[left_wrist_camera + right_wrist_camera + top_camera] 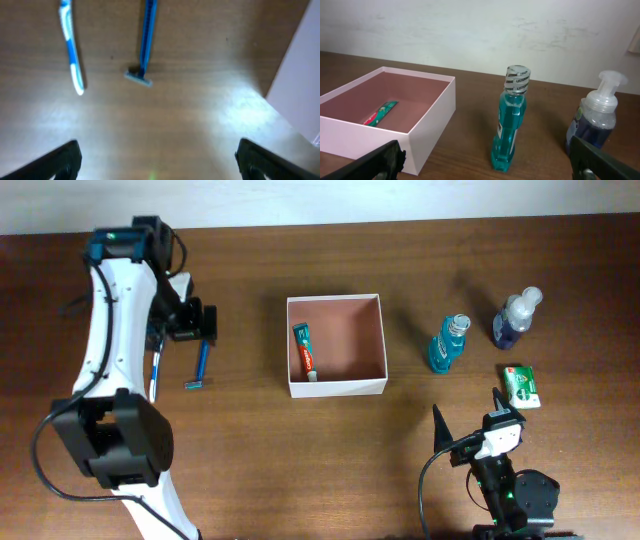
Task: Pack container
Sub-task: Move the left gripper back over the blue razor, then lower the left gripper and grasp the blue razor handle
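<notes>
While left gripper (159, 161) and right gripper (470, 418) both sit spread wide, empty: one container (338, 387) mid-table, one toothpaste tube (306, 352) inside. Left side: one razor (202, 365), one toothbrush (156, 372). Right side: one mouthwash bottle (449, 343), one pump bottle (516, 318), one green box (521, 385).

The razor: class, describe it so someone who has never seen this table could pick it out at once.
Start at the white-walled container in the middle of the table and look to the left arm's side. Two slim blue things lie there side by side; the razor is the one nearer the container. Unlike the blue-and-white toothbrush, it ends in a short crossways head.
</notes>
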{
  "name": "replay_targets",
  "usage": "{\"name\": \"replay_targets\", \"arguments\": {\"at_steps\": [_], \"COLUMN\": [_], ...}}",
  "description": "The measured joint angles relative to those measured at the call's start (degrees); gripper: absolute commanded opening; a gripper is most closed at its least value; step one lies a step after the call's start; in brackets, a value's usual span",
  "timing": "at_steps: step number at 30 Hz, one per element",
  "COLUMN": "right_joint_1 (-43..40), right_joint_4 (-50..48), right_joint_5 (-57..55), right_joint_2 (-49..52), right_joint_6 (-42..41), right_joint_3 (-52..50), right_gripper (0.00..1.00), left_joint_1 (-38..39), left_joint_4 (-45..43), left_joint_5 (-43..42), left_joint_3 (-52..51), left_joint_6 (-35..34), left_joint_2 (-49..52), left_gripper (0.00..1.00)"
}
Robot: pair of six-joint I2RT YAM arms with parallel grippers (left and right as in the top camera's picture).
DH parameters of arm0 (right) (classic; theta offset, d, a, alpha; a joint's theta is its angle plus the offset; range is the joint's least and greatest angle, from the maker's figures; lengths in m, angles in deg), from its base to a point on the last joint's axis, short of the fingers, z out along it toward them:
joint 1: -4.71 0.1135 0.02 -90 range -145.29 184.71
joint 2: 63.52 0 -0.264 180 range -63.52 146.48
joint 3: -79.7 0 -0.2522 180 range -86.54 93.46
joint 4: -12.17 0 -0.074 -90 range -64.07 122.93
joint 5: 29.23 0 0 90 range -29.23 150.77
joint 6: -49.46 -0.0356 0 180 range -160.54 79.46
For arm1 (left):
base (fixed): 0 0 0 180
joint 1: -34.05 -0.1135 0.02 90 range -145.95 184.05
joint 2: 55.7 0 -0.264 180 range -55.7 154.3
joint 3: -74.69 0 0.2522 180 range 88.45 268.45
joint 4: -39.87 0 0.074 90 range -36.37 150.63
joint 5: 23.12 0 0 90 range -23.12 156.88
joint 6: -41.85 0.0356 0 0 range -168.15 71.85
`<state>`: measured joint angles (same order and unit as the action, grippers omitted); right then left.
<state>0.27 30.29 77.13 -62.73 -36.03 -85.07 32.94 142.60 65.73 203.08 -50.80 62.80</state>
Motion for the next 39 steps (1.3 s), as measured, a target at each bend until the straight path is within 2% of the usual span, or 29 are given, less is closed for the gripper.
{"name": "replay_targets", "arguments": {"at_steps": [5, 16, 25, 39], "right_joint_1": [0.0, 0.0, 0.0, 0.0], "right_joint_4": [0.0, 0.02, 0.0, 0.0], "right_joint_5": [0.0, 0.0, 0.0, 0.0], "right_joint_2": [0.0, 0.0, 0.0, 0.0], "right_joint_6": [-0.02, 0.0, -0.02, 0.0], "right_joint_3": [0.0, 0.0, 0.0, 0.0], "right_gripper": [0.98, 0.98, 0.98, 0.98], "left_joint_1": [0.0, 0.0, 0.0, -0.13], "left_joint_4": [-8.39, -19.52, -28.61, -32.26], "left_joint_5": [0.0, 0.0, 0.02, 0.02], "left_joint_3": [-7.06, -19.74, -23.3, -23.37], "left_joint_6": [1.86, 2.67, 2.45, 2.45], "left_joint_2": [0.0, 0.0, 0.0, 0.0], "left_gripper": [0.99, 0.99, 0.99, 0.99]}}
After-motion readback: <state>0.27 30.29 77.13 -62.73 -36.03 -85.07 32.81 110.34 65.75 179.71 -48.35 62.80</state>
